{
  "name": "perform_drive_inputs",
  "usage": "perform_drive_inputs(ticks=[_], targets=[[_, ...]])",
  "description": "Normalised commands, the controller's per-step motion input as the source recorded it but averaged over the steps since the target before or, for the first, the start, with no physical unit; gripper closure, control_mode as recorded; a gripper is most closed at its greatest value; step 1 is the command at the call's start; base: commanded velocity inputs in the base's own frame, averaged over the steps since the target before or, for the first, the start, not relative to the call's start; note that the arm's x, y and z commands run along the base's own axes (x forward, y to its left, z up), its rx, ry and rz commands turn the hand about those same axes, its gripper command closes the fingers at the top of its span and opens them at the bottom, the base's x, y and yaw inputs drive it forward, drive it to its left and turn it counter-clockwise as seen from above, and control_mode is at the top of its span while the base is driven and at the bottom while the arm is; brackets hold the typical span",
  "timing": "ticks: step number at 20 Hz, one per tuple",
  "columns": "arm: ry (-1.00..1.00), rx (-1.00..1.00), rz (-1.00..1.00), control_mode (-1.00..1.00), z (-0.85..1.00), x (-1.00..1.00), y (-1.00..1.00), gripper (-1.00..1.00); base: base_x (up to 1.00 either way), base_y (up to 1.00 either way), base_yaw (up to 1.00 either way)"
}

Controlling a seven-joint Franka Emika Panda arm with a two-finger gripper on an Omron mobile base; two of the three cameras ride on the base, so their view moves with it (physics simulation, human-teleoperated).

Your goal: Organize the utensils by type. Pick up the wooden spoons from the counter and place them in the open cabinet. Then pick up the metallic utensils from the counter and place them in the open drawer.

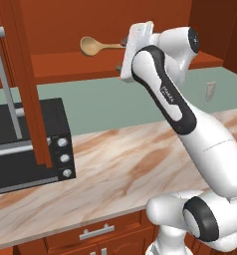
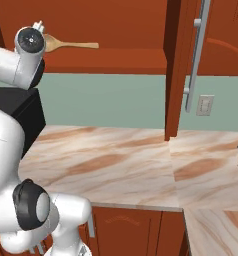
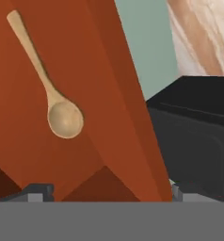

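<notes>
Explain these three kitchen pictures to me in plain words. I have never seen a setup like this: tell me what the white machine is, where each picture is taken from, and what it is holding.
The white machine is a robot arm with dark joints, in a computer-rendered kitchen. Two pictures come from cameras on its base, behind it to the left and right, so both show the same scene from two sides. The third comes from a camera on the hand itself, looking along the gripper; the two small dark stubs at its bottom are the fingertips.

The arm is raised toward an open reddish-brown cabinet. A wooden spoon lies on the cabinet shelf. The fingertips stand wide apart with nothing between them, so the gripper is open and holds nothing.

Below is a pinkish marble counter. At its left stands a black toaster oven, and a drawer front with a silver handle sits under the edge.
</notes>
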Motion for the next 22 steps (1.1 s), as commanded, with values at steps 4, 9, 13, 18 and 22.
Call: perform_drive_inputs(ticks=[4, 9, 13, 18, 22], targets=[[0.02, -0.51, 0.50, -1.00, -0.07, -0.95, -0.26, -1.00, 0.00, 0.00, 0.00], [0.23, -0.63, 0.55, -1.00, -0.33, -0.62, -0.25, -1.00, 0.00, 0.00, 0.00], [0.27, -0.67, 0.50, -1.00, -0.39, -0.60, -0.26, -1.00, 0.00, 0.00, 0.00], [-0.01, -0.53, 0.39, -1.00, -0.48, -0.72, -0.37, -1.00, 0.00, 0.00, 0.00], [-0.17, -0.27, 0.17, -1.00, -0.73, -0.54, -0.37, -1.00, 0.00, 0.00, 0.00]])
